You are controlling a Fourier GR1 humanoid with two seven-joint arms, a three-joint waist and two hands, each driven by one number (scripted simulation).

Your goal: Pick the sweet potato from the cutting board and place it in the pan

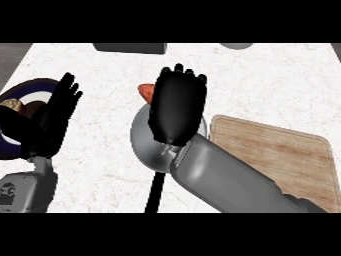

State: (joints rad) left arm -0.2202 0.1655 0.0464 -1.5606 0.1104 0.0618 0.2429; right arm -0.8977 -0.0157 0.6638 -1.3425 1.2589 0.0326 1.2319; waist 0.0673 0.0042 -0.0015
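Observation:
The orange sweet potato (146,91) shows only as a small end, poking out at the left of my right hand (177,107). That hand hovers back-up over the grey pan (140,142), and its fingers look straight, so I read it as open. It hides most of the pan's bowl and the rest of the sweet potato. I cannot see whether the sweet potato touches the pan. The pan's black handle (156,190) points toward me. The wooden cutting board (280,150) lies bare to the right of the pan. My left hand (55,112) rests open at the left, fingers up.
A dark round plate (2,142) with a blue and white inside and a brown item (10,104) sits at the counter's left edge, partly behind my left hand. A dark grey object (129,47) and a pale round one (236,45) stand at the far edge.

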